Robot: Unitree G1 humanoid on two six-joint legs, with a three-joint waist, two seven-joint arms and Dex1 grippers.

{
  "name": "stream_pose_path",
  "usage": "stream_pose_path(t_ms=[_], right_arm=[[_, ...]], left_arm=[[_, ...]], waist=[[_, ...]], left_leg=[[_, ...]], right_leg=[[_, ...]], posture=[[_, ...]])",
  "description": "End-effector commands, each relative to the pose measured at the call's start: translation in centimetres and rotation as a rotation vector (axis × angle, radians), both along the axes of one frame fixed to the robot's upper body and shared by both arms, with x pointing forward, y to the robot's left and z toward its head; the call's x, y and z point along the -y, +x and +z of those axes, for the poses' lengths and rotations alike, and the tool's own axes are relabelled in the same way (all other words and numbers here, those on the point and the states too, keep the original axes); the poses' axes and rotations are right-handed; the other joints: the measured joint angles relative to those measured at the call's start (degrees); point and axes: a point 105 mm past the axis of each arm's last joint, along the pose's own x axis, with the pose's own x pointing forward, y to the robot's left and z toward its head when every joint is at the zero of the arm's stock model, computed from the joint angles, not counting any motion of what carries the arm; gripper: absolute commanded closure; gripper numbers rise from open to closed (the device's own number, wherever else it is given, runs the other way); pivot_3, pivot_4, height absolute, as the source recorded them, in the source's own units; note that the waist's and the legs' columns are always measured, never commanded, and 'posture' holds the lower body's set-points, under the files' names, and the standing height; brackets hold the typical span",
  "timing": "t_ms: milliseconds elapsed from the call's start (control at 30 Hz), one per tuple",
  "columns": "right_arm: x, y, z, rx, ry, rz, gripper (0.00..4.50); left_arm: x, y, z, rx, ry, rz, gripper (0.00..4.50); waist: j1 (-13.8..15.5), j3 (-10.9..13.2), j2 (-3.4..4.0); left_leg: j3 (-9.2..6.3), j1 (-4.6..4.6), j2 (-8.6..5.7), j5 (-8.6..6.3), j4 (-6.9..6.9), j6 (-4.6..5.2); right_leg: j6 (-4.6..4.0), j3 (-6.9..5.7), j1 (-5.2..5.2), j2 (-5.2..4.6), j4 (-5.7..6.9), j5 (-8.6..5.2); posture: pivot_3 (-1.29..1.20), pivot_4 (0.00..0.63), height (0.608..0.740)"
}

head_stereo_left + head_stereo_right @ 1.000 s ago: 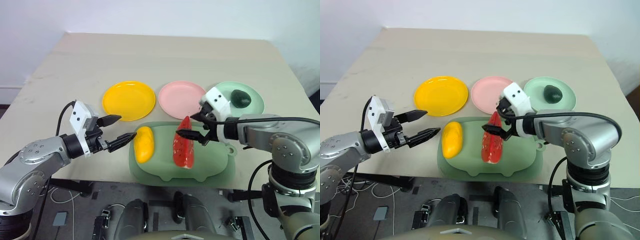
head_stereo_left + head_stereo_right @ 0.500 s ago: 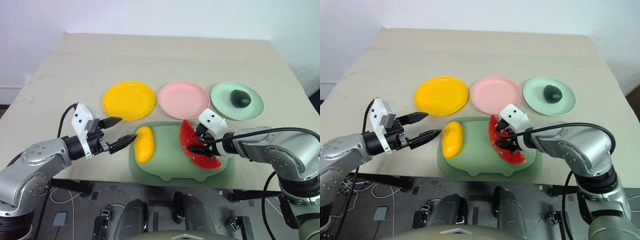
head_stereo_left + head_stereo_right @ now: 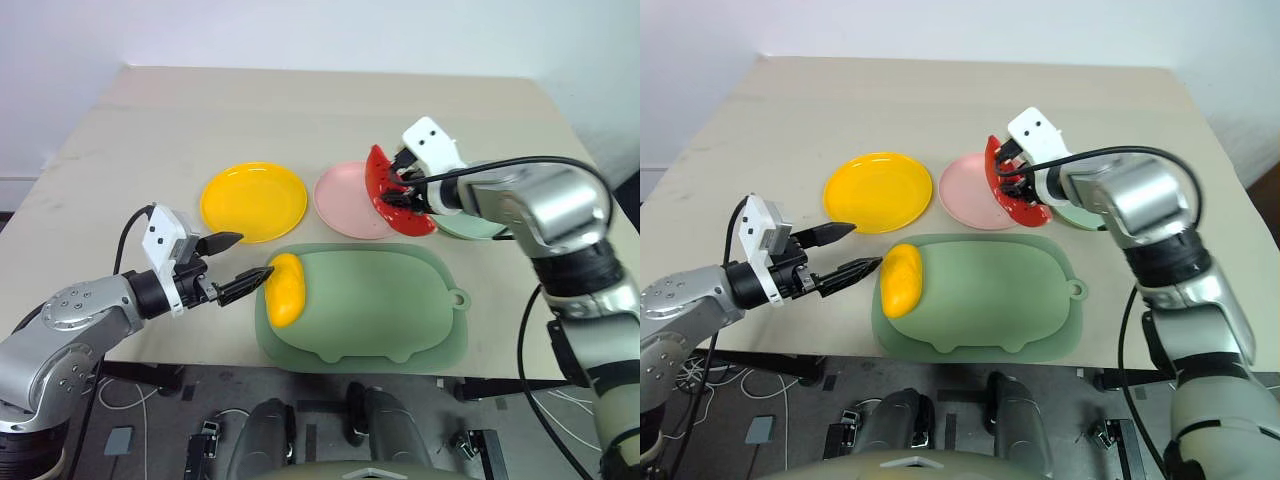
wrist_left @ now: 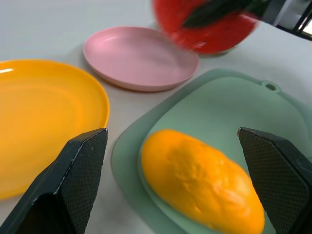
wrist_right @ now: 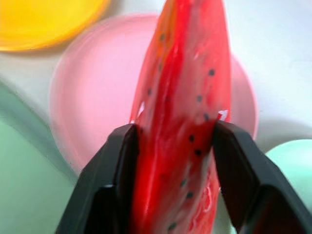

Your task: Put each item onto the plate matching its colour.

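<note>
1. A beige desk (image 3: 300, 120) stands against a white wall, seen from above over two robot arms.
2. The watermelon (image 3: 385, 190), a red wedge with black seeds, is held in the air over the far right edge of the pink plate (image 3: 345, 200). It is pinched between the two black fingers of the right claw (image 3: 405, 187), which is closed tight on it. It does not look set down yet.
3. The mango (image 3: 283, 288), a yellow oblong, lies at the left end of a large green pig-shaped tray (image 3: 380, 310) near the desk's front edge.
4. The left claw (image 3: 233, 262) hangs just left of the mango with its fingers spread wide and nothing between them. One tip is just beside the fruit.
5. The yellow plate (image 3: 253, 202) sits bare, beyond the tray and left of the pink plate.
6. The mint plate (image 3: 1070, 215) lies right of the pink one, mostly hidden behind the right arm. Whether the avocado is on it cannot be told.
7. Progress, as a judgement: the watermelon is nearly delivered and only needs lowering and letting go. The mango is untouched and must go onto the yellow plate.
</note>
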Motion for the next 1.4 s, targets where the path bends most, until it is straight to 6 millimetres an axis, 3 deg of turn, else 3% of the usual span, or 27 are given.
stream_pose_path(t_ms=[33, 100, 133, 300, 467, 567, 767, 933, 1067, 1200, 1400], right_arm=[[-0.6, 1.7, 0.9, 0.068, -0.021, 0.051, 2.41], [-0.7, 2.4, 0.8, 0.080, -0.034, 0.059, 2.41], [-0.8, 2.6, 0.8, 0.085, -0.035, 0.067, 1.73], [-1.5, 2.6, 2.3, 0.139, -0.026, 0.110, 0.03], [-1.9, 0.9, 6.2, 0.245, 0.027, 0.170, 0.01], [-0.8, -0.4, 8.2, 0.310, 0.057, 0.177, 0.01], [1.0, -2.6, 9.1, 0.394, 0.080, 0.181, 0.01], [0.6, -4.9, 9.0, 0.441, 0.123, 0.269, 0.01], [0.2, -7.3, 8.4, 0.436, 0.160, 0.373, 0.01], [0.6, -9.7, 6.5, 0.349, 0.188, 0.454, 0.01], [0.6, -11.8, 4.0, 0.253, 0.227, 0.494, 0.01]], left_arm=[[0.4, -0.3, 1.0, 0.049, -0.001, -0.013, 0.00], [0.5, -0.5, 1.0, 0.050, -0.001, -0.010, 0.00], [0.5, -0.5, 1.0, 0.049, -0.001, -0.009, 0.00], [0.4, -0.7, 1.0, 0.045, 0.002, -0.003, 0.00], [0.4, -0.8, 0.9, 0.029, 0.012, -0.014, 0.00], [0.2, -0.6, 0.8, -0.020, 0.017, 0.008, 0.00], [2.6, -0.9, 2.0, -0.059, -0.022, -0.012, 0.00], [4.8, -1.3, 0.9, -0.120, 0.061, -0.025, 0.00], [5.1, -0.7, -1.2, -0.198, 0.140, 0.040, 0.00], [5.5, -0.9, -1.5, -0.234, 0.133, 0.045, 0.00], [5.5, -0.7, -3.2, -0.301, 0.195, 0.070, 0.00]], waist=[[-0.01, 0.01, 0.01], [-0.04, 0.01, 0.02], [-0.08, 0.01, 0.01], [0.06, 0.02, 0.03], [0.06, 0.04, 0.07], [0.31, 0.04, 0.07], [0.56, 0.02, 0.02], [0.26, 0.02, 0.03], [0.46, 0.02, 0.03], [0.81, 0.02, -0.02], [0.58, 0.02, -0.02]], left_leg=[[0.00, -0.02, 0.00, 0.01, 0.00, -0.01], [0.01, -0.03, 0.01, 0.03, 0.00, -0.05], [0.02, -0.03, 0.02, 0.03, 0.00, -0.05], [-0.01, -0.03, 0.04, 0.04, 0.01, -0.07], [-0.01, -0.04, 0.05, 0.15, -0.01, -0.26], [-0.02, -0.04, 0.05, 0.15, 0.00, -0.27], [-0.08, -0.01, 0.03, 0.01, 0.02, -0.02], [-0.06, 0.02, 0.01, 0.18, -0.01, -0.33], [-0.09, 0.05, 0.01, 0.19, -0.01, -0.35], [-0.10, 0.05, 0.01, 0.19, 0.01, -0.33], [-0.12, 0.15, -0.02, 0.17, 0.01, -0.30]], right_leg=[[0.00, 0.00, -0.03, 0.00, 0.01, 0.00], [0.00, 0.00, -0.04, 0.00, 0.01, 0.00], [0.01, 0.00, -0.04, -0.01, 0.02, 0.01], [0.01, 0.00, -0.03, -0.03, 0.02, 0.01], [0.00, 0.00, -0.07, -0.02, 0.03, 0.00], [0.00, -0.01, -0.06, -0.02, 0.05, 0.01], [0.02, -0.04, 0.03, -0.08, 0.01, 0.01], [0.02, 0.00, 0.03, -0.06, 0.03, 0.01], [0.02, 0.00, 0.05, -0.02, 0.03, 0.01], [0.02, 0.00, 0.09, -0.02, 0.01, 0.01], [0.01, 0.00, 0.18, -0.03, 0.00, 0.00]], posture=[[0.00, 0.150, 0.740], [0.00, 0.150, 0.740], [0.00, 0.150, 0.740], [0.00, 0.150, 0.740], [0.00, 0.150, 0.740], [0.00, 0.150, 0.740], [0.00, 0.150, 0.740], [0.00, 0.150, 0.740], [0.00, 0.150, 0.740], [0.00, 0.150, 0.740], [0.00, 0.150, 0.740]])
